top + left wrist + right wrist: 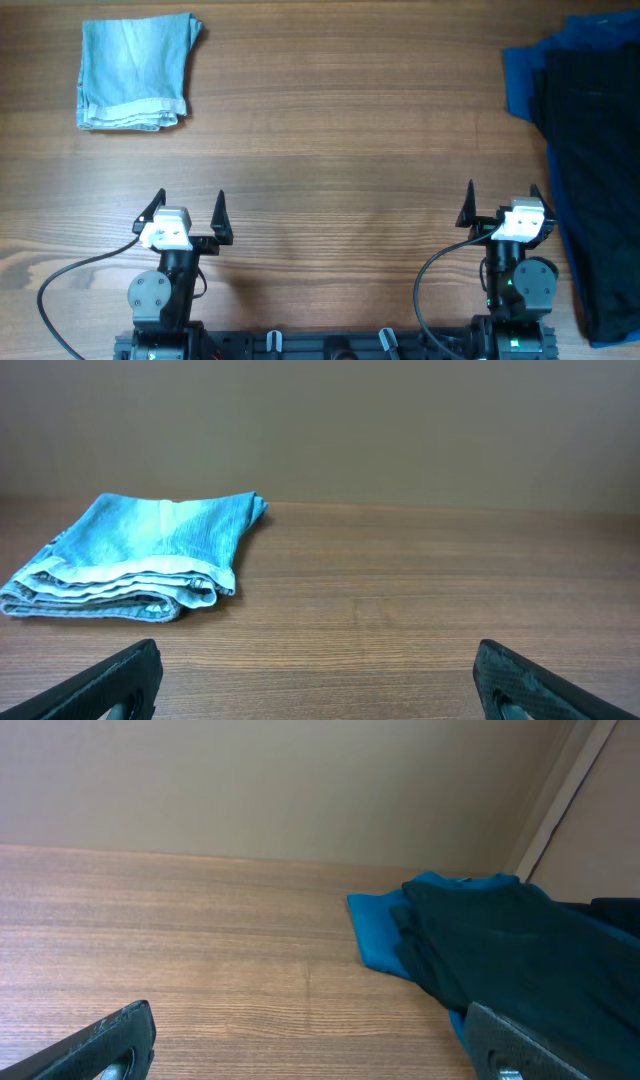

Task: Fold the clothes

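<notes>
both pincers stand wide open and hold nothing: the left pincer [190, 200] and the right pincer [502, 195] hover low over the bare counter [350, 130], fingers pointing forward.

the shorts [600, 190] we take to be the black layer lying over the blue cloth [520, 80] at the counter's right edge. no waistband, button or separate legs show, so that is our judgement, not something we see. this black layer sits just beside the right pincer on its outer side. from there it runs ahead of the pincer and also back past it toward the arm's base. its long axis lies fore and aft, roughly parallel to the way the fingers point, not across them. in the right wrist view it fills the ground ahead and to the right, with the blue edge poking out toward the middle.

the left pincer is well apart from it, across the counter. ahead of the left pincer and slightly to its left lies only the folded denim [135, 72], which is not our piece.

so the right arm is clearly nearer, and we judge that the coming move is a sideways reach outward from the right pincer to the black edge.
</notes>
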